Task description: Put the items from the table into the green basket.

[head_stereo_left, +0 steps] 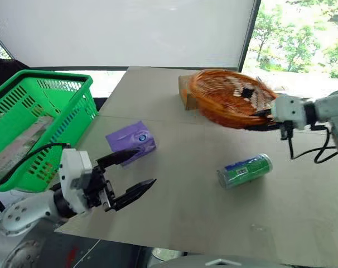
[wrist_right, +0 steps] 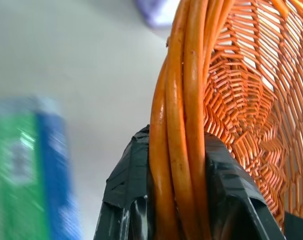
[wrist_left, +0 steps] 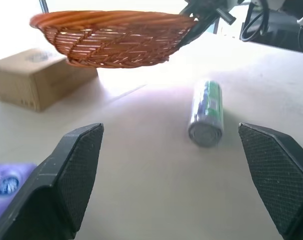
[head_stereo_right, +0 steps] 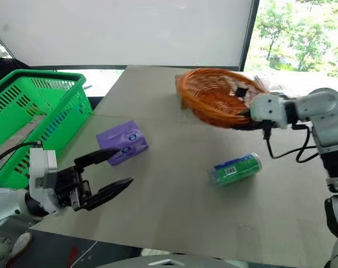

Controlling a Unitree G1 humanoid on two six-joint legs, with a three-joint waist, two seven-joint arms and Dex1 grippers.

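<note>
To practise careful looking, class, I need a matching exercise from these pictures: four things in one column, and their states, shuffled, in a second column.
Things:
1. green can
2. orange wicker basket
3. purple pack
4. left gripper

States:
A. held up off the table by its rim
B. open, holding nothing
C. lying on its side
D. resting flat near the green basket

Pairs: 1-C, 2-A, 3-D, 4-B

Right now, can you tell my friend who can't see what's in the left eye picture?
The right gripper is shut on the rim of an orange wicker basket, lifting it off the table. A green can lies on its side nearby. The open left gripper hovers near a purple pack, beside the green basket.
</note>
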